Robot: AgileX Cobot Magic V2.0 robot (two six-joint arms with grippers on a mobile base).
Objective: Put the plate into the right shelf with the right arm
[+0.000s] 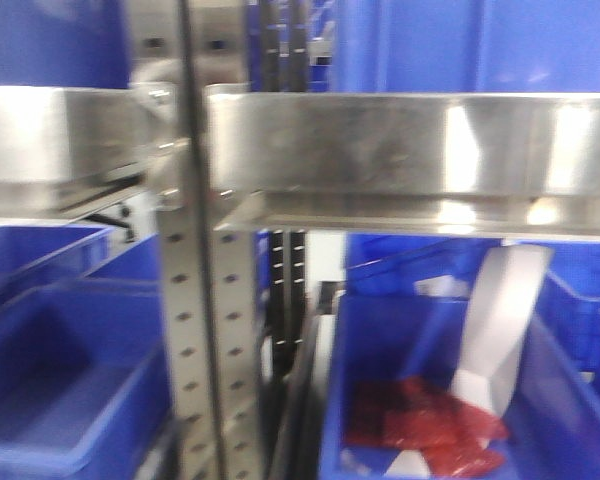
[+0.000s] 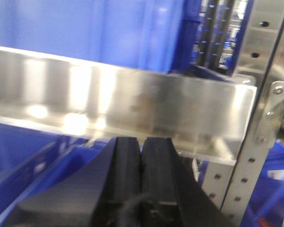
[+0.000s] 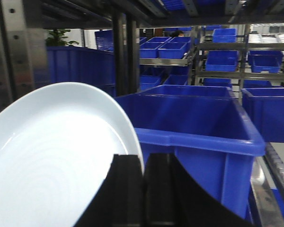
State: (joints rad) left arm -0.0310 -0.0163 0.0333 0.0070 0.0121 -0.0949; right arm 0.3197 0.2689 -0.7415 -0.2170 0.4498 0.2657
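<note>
The right gripper [image 3: 143, 165] is nipped narrow on the rim of the plate [image 3: 57, 156], a black finger [image 3: 128, 189] on either side of the edge. The plate tilts up and away from the claw, white face showing, low and to the right of the perforated upright [image 3: 9, 47]. The wrist view does not show whether it rests on anything. Further right of the upright, just beside the claw, stands a blue bin [image 3: 199, 137], with more racks of bins behind it.

The left gripper [image 2: 142, 142] has its fingers pressed flat together with nothing between them. It sits just under a steel lip [image 2: 123, 109] that runs leftward from the upright [image 2: 255, 156].

From the front, the broad shiny lip of the right shelf [image 1: 410, 150] stretches rightward from the upright [image 1: 205, 330]. Below that lip, right of the upright, a lower bin [image 1: 380, 340] holds red packets [image 1: 430, 430] and a white folded sheet [image 1: 505, 310] leaning upright. The front view is blurred.
</note>
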